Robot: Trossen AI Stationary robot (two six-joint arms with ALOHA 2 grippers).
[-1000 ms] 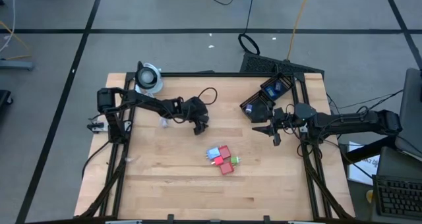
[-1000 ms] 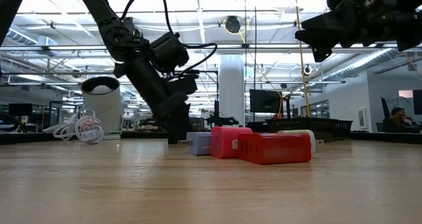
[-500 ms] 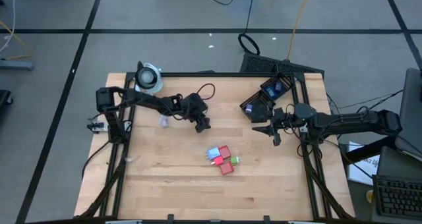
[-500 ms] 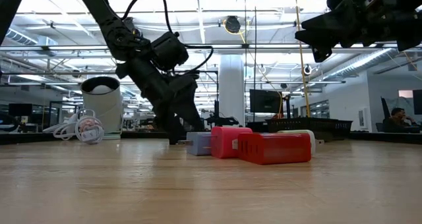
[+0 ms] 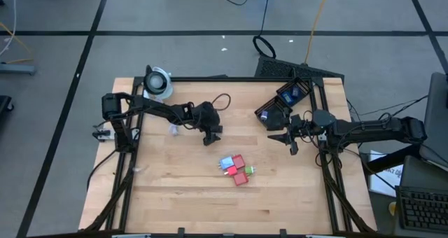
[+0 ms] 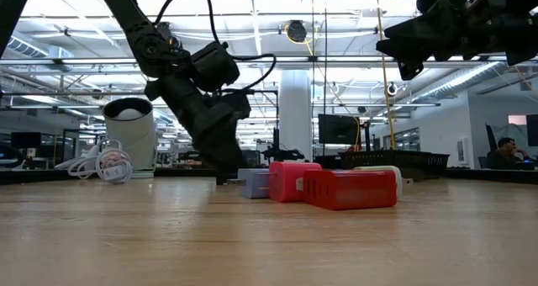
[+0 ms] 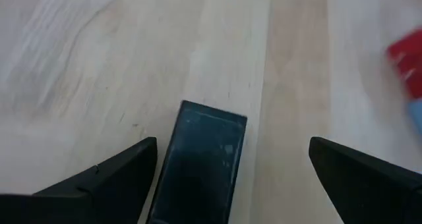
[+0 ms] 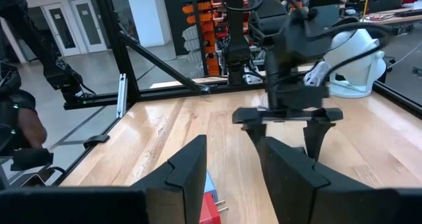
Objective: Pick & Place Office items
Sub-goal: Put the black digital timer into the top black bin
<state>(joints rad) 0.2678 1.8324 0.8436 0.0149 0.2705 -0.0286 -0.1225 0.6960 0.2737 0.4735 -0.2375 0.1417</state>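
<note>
High view: I am seeing the left gripper point(image 5: 211, 134) sitting low over the table point(image 5: 175, 189) near its middle, up and to the left of the block cluster point(image 5: 236, 169). The cluster is lying right of centre, with red, pink, blue and green pieces touching one another. The right gripper point(image 5: 286, 137) is hanging by the table's right edge, just below the black bin point(image 5: 283, 101). A white device point(image 5: 158, 82) is standing at the far left corner.

Low view: I am watching the left gripper point(image 6: 225, 164) reaching down to the wood just left of a lilac block point(image 6: 253, 183), which is touching a pink block point(image 6: 288, 181) and a red block point(image 6: 349, 189). The right gripper point(image 6: 402, 46) is hanging high, well clear of them.

Left wrist view: the fingers point(image 7: 105, 178) are standing spread wide, and a black block point(image 7: 201, 161) is lying flat on the wood between them, touching neither.

Right wrist view: the right fingers point(image 8: 188, 168) are sitting close together with a narrow gap, pinching nothing. I am seeing the left gripper point(image 8: 287, 128) across the table, and a red block point(image 8: 210, 207) below.
</note>
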